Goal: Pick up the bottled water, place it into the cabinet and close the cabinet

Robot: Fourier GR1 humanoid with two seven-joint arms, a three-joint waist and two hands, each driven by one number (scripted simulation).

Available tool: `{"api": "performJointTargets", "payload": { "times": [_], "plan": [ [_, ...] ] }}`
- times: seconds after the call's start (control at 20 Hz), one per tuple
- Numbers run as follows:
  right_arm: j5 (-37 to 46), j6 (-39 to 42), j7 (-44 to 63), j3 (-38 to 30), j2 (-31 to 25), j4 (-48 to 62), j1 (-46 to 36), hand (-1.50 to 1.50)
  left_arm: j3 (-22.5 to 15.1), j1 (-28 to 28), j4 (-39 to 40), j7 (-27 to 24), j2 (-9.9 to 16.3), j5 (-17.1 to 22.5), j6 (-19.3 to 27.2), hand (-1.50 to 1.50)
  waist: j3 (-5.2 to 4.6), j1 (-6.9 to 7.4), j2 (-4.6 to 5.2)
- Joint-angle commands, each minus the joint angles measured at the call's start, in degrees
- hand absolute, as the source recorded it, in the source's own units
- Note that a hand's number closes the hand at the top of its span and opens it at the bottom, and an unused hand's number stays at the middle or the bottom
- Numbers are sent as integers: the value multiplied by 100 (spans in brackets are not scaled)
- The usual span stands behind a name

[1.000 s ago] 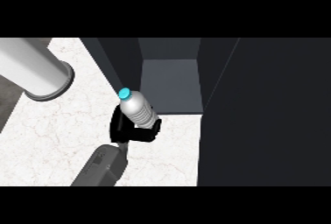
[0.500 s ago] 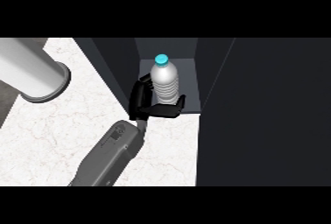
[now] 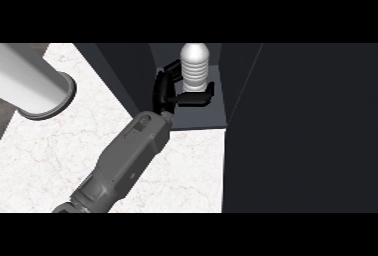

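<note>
A white marble-veined counter [image 3: 66,150] runs up to a dark, flat-panelled cabinet [image 3: 295,125], whose open compartment shows a smooth grey floor. Inside that compartment stands the bottled water [image 3: 195,67], upright, its pale body ribbed in rings and tapering to a rounded top; no label or writing can be read. The hand [image 3: 177,92] is black and glossy, its fingers and thumb curled round the bottle's lower half. A smooth grey cylinder [image 3: 29,80] lies at the left.

Counter [image 3: 66,145]: white marble-like, faintly veined, smooth. Cabinet [image 3: 295,125]: dark, matt panels. Bottled water [image 3: 195,67]: pale, ribbed plastic. Hand [image 3: 173,92]: black, slight sheen.
</note>
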Motion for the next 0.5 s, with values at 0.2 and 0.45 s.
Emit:
{"api": "performJointTargets", "payload": {
  "times": [0.2,0.45],
  "plan": [
    [-711,47,149,-134,64,-183,-70,-150,29,-693,1615,-322,64,-534,277,150,1,-32,40],
    [-727,228,123,-216,-49,-154,-72,-150,433,-915,2217,-396,5,-292,559,150,-5,-143,78]
  ]
}}
